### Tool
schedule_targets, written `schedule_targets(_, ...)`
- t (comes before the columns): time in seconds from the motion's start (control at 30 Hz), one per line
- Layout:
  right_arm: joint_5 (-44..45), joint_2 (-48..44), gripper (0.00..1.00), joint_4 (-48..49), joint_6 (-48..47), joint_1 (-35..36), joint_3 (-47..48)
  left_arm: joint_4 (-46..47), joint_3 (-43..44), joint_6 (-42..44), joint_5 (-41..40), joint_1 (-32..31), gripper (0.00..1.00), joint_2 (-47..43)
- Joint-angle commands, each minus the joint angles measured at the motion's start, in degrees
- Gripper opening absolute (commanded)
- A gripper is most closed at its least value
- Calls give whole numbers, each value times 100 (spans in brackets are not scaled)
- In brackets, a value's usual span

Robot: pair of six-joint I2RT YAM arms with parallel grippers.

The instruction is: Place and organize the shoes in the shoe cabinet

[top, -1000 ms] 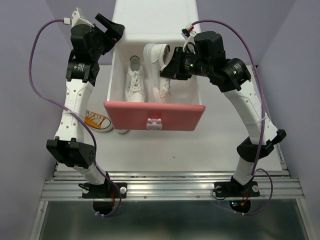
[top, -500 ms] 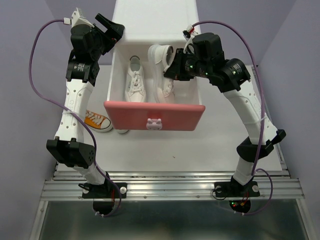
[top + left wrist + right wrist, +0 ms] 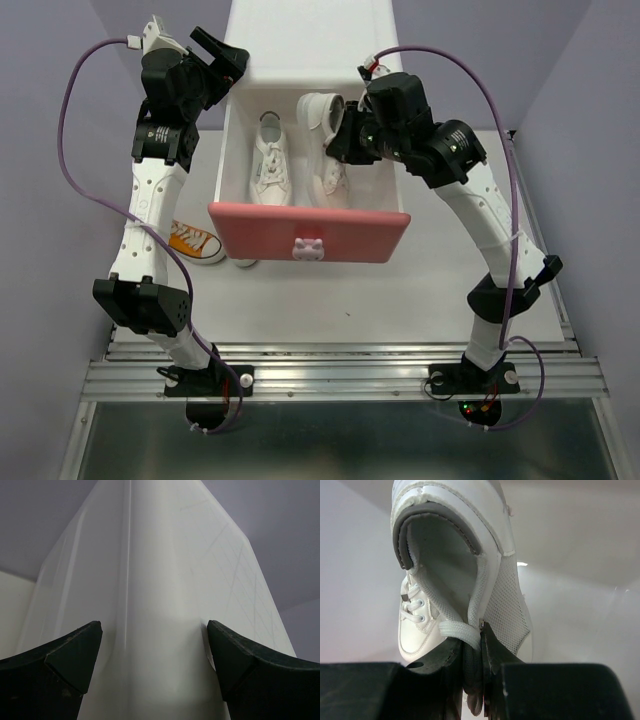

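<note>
— From where is the top view taken?
— From above and behind the arms [image 3: 150, 200], looking down and forward. The table [image 3: 420, 290], the cabinet [image 3: 310, 40] and its open drawer [image 3: 308, 230] are taken in from well back.
— And the wrist views?
— The left one is held very near a corner of the cabinet, framed by its own fingers [image 3: 55, 665]. The right one is set right against a white shoe [image 3: 505, 595], looking into its opening. Cabinet and shoe are shared with the top view.

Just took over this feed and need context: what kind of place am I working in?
Probably a lab test bench, not a home: plain purple backdrop walls, an aluminium mounting rail at the table edge, a small shoe cabinet on the white tabletop.
</note>
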Motion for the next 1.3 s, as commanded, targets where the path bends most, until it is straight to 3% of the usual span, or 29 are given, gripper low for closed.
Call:
schedule_targets(0.0,397,41,0,88,141,202,304,-1975,-505,730,-494,121,96,570)
schedule_targets(0.4,1065,226,1,-150,502,325,497,-1966,-531,660,-530,121,96,587)
schedule_targets(0.57,908,322,1,-53,590,325,453,-1949,-593,581,-530,121,96,578)
schedule_targets(1.27,1250,735,5,817,10,325,330,-1905,-628,344,-855,121,96,569)
